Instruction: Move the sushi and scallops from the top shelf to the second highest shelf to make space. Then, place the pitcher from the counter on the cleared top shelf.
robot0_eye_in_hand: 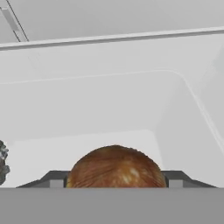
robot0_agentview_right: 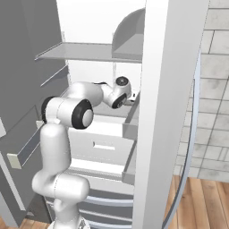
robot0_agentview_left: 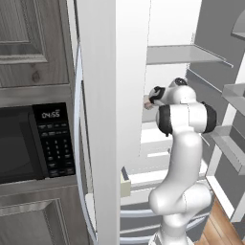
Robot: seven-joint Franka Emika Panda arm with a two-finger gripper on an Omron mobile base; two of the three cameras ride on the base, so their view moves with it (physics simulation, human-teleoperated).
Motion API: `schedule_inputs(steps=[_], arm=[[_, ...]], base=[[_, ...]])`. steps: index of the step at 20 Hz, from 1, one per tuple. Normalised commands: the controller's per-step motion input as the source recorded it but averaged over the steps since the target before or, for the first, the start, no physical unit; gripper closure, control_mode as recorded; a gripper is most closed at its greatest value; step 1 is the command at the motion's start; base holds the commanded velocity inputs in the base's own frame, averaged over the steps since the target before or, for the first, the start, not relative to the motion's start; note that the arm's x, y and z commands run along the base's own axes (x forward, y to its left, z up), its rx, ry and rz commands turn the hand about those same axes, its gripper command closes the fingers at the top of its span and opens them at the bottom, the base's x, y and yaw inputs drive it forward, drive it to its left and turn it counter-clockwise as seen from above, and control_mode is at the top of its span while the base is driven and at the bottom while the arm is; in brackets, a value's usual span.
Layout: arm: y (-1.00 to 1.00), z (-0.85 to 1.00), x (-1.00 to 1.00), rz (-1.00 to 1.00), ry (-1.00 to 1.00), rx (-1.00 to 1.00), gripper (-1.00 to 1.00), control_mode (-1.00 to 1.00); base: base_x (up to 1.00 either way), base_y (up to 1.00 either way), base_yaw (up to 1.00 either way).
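Right now scallops (robot0_eye_in_hand: 116, 168) sit dead centre between the two dark fingertips (robot0_eye_in_hand: 52, 178), one tip on each side, inside the fridge on a pale shelf (robot0_eye_in_hand: 87, 144); gripper (robot0_eye_in_hand: 116, 180) jaws spread wide around them, contact unclear.

Flat even rendered light, soft, low-resolution
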Motion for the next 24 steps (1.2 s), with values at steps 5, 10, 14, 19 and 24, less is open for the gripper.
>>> schedule_inputs(steps=[5,10,14,19,24], arm=[[-0.05,-0.36,0.56,0.0,0.0,0.0,-1.0,-1.0],[0.0,-0.18,0.19,0.0,-0.04,0.0,-1.0,-1.0],[0.01,0.0,-0.13,0.0,-0.07,0.0,-1.0,-1.0],[0.21,0.0,-0.35,0.0,-0.1,-0.03,-1.0,-1.0],[0.27,0.0,-0.39,0.0,-0.11,-0.06,-1.0,-1.0]], base=[[0.0,0.0,0.0],[0.0,0.0,0.0],[0.0,0.0,0.0],[0.0,0.0,0.0],[0.0,0.0,0.0]])
